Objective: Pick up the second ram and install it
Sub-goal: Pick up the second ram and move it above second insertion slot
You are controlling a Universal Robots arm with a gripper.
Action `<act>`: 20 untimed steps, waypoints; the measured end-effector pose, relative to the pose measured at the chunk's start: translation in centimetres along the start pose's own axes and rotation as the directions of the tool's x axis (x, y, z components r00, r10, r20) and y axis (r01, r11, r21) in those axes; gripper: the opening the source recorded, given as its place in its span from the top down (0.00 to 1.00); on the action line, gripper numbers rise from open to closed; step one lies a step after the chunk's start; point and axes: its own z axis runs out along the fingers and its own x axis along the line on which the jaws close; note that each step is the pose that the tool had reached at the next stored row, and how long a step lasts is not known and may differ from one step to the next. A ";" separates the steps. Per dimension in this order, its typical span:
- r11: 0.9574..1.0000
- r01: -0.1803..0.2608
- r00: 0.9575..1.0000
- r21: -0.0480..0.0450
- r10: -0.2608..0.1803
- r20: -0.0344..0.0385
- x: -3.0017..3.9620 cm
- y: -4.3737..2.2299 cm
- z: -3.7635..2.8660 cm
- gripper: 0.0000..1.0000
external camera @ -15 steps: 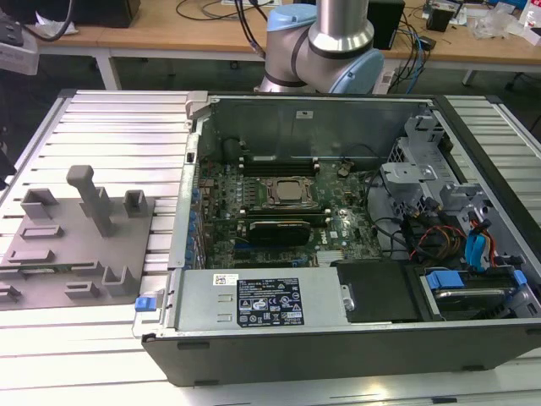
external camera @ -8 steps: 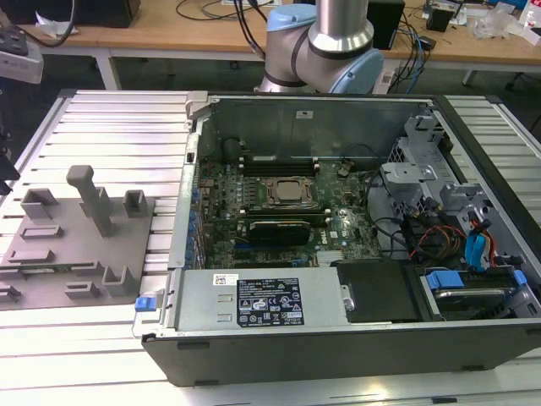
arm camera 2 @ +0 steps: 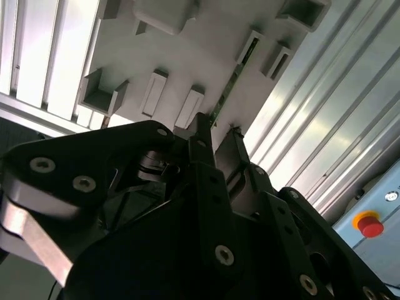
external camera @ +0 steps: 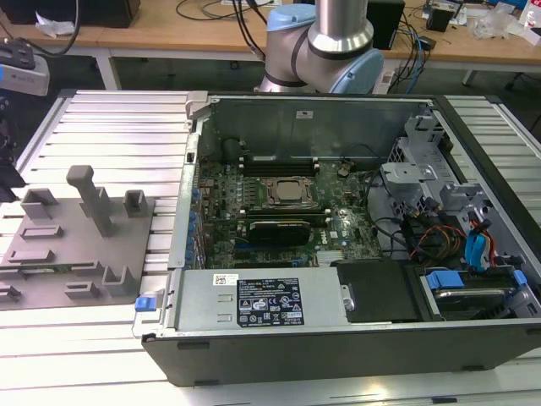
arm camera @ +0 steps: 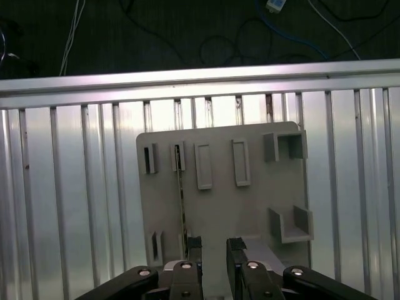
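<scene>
Jaws spread, empty, well above second ram (arm camera: 182, 200), edge-up in grey fixture (arm camera: 219, 212). Judged light, stiff, fragile; pinch flat faces.

The fixture plate (arm camera: 219, 212) is plain matte grey, and the desk (arm camera: 62, 187) is silver with lengthwise ribs. The second ram (arm camera: 182, 200) is dark green-black (a thin stripe against the grey). The fingers (arm camera: 194, 250) are black and the motherboard (external camera: 254, 211) is green.
</scene>
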 end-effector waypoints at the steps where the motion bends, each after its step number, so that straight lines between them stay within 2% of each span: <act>1: 1.000 0.000 1.000 0.000 0.000 0.000 0.00 0.00 0.13 0.70; 4: 1.000 0.000 1.000 0.000 0.000 0.000 0.01 0.00 0.44 0.70; 5: 1.000 0.000 1.000 0.000 0.000 0.000 0.02 -0.01 0.84 0.70; 6: 1.000 0.000 1.000 0.000 0.000 0.000 0.03 -0.01 1.64 0.70; 20: 1.000 0.000 1.000 0.000 0.000 0.000 0.05 -0.02 2.86 0.70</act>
